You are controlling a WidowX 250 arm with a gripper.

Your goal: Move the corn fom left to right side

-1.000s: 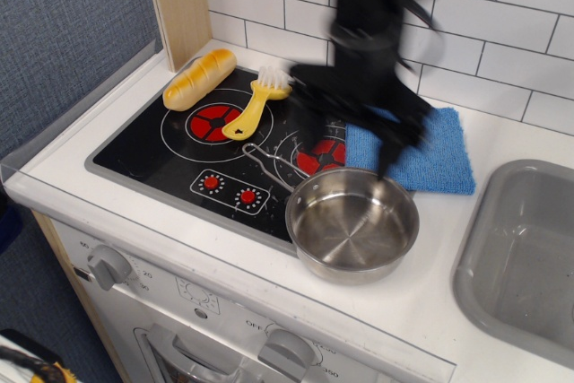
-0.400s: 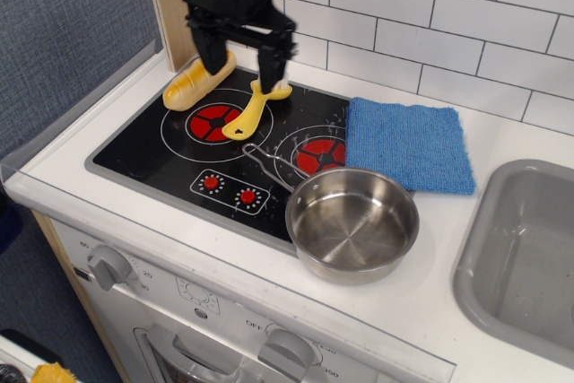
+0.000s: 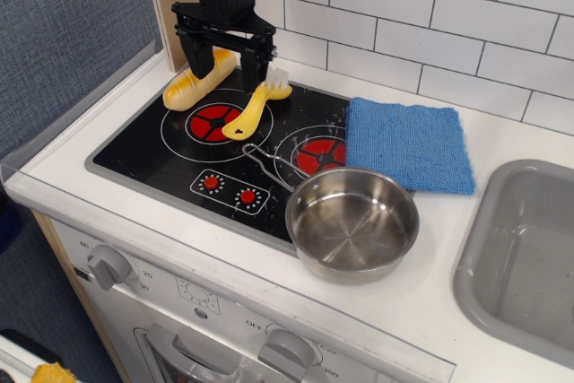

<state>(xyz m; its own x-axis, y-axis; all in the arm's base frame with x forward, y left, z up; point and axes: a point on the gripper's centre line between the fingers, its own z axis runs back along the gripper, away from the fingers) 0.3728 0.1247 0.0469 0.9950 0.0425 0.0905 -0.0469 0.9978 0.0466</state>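
A white desk carries a black hob before a white tiled wall. The corn lies at the far left, partly on the hob's edge. The pincer hangs spread over it. Right sit a steel pan, blue cloth and grey sink.
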